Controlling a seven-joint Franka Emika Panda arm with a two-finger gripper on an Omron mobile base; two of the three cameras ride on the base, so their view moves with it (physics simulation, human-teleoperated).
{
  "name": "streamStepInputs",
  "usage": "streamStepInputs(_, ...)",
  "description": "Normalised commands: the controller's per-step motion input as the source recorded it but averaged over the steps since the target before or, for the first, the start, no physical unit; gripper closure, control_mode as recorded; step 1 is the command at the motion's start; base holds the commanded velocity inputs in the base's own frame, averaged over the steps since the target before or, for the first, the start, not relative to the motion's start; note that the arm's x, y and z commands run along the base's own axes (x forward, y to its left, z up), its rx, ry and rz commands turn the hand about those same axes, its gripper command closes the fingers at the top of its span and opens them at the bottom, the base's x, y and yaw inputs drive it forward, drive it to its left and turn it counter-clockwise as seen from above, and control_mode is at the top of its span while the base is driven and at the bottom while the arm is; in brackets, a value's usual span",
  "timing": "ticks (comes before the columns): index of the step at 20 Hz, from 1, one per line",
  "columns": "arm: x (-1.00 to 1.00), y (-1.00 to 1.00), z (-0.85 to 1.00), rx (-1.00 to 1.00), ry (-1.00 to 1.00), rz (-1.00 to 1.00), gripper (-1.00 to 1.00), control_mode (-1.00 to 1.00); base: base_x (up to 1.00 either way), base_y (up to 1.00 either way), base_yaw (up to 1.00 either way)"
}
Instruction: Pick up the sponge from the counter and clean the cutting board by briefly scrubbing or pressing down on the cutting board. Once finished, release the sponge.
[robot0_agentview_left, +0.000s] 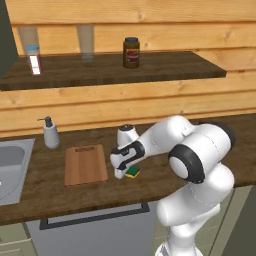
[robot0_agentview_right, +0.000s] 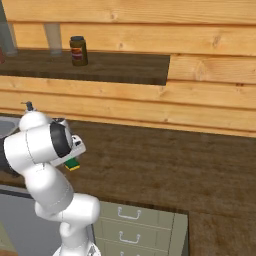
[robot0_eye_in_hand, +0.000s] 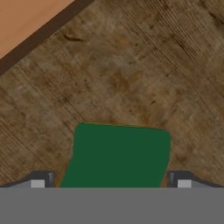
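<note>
Now, going left to right in the left base view: sink (robot0_agentview_left: 12, 167) sitting in the desk (robot0_agentview_left: 150, 187), soap dispenser (robot0_agentview_left: 50, 133) behind it, cutting board (robot0_agentview_left: 86, 164) lying flat, then sponge (robot0_agentview_left: 133, 172) resting on the desk just right of the board, green side up. End effector (robot0_eye_in_hand: 112, 183) hanging over the sponge, fingers (robot0_eye_in_hand: 41, 180) spread wide, one either side, not gripping.
</note>
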Motion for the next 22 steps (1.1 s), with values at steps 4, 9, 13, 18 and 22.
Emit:
streamStepInputs(4,0.18,0.02,-0.18,0.00,0.00,0.00,1.00,-1.00,0.00,0.00,0.00)
streamStepInputs(9,-0.01,0.14,-0.28,0.00,0.00,0.00,1.00,-1.00,0.00,0.00,0.00)
streamStepInputs(13,-0.20,0.03,-0.09,0.00,-0.05,0.00,1.00,-1.00,0.00,0.00,0.00)
streamStepInputs(18,-0.22,0.00,0.47,0.14,-0.18,-0.03,1.00,-1.00,0.00,0.00,0.00)
streamStepInputs(22,-0.05,0.01,0.55,0.20,-0.17,-0.16,1.00,-1.00,0.00,0.00,0.00)
